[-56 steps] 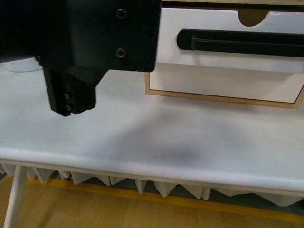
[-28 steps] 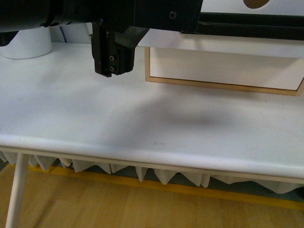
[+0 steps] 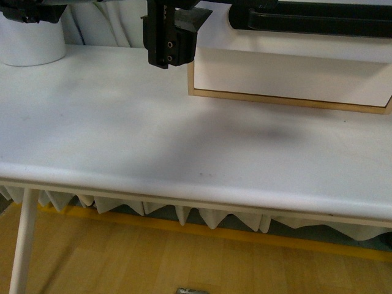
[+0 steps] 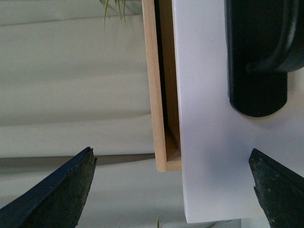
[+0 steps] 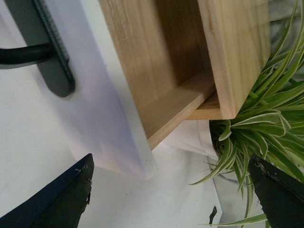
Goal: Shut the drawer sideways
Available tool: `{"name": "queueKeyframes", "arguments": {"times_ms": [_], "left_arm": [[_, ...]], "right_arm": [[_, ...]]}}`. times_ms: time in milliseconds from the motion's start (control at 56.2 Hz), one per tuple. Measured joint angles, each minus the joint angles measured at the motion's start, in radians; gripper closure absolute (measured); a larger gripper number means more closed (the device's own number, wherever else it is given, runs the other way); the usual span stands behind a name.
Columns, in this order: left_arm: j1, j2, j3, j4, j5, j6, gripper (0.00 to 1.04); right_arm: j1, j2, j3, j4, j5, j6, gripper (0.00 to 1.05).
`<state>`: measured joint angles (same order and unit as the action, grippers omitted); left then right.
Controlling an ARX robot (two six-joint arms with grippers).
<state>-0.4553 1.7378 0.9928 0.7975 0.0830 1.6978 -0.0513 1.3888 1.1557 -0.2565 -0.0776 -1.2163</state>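
Nearest, the wooden floor [image 3: 122,257] shows under the white desk [image 3: 122,141], whose rounded edge runs across the front view. Farther back on the left a white round container [image 3: 30,46] stands on the desk. To its right, just beside the left corner of the light-wood cabinet [image 3: 191,76], the left hand [image 4: 168,190] hangs above the desk; its wrist view shows both dark fingertips [image 4: 57,194] wide apart with nothing between them, so it is released. The cabinet stands at the far right of the desk. Its lower front is a plain white drawer front [image 3: 288,76]. Above that sits the drawer [image 3: 343,49] with the long black bar handle [image 3: 312,21]. It is pulled partly out: from the right wrist camera its wooden box juts from the cabinet behind the white front. The right hand [image 5: 168,194] is also spread and grasps nothing, near the drawer's right end. Behind that end grows a striped spider plant [image 5: 256,128].
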Motion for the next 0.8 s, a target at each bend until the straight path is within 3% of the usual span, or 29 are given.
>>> {"name": "queueKeyframes", "arguments": {"times_ms": [338,800], "left_arm": [[-0.001,0.043,0.065,-0.011,0.000,0.003,0.06],[0.000,0.234,0.316,-0.043,-0.022,0.004,0.06]], "right_arm": [[-0.008,0.090,0.040,0.079,0.006,0.017,0.09],[-0.022,0.295,0.177,0.233,0.025,0.104,0.09]]}}
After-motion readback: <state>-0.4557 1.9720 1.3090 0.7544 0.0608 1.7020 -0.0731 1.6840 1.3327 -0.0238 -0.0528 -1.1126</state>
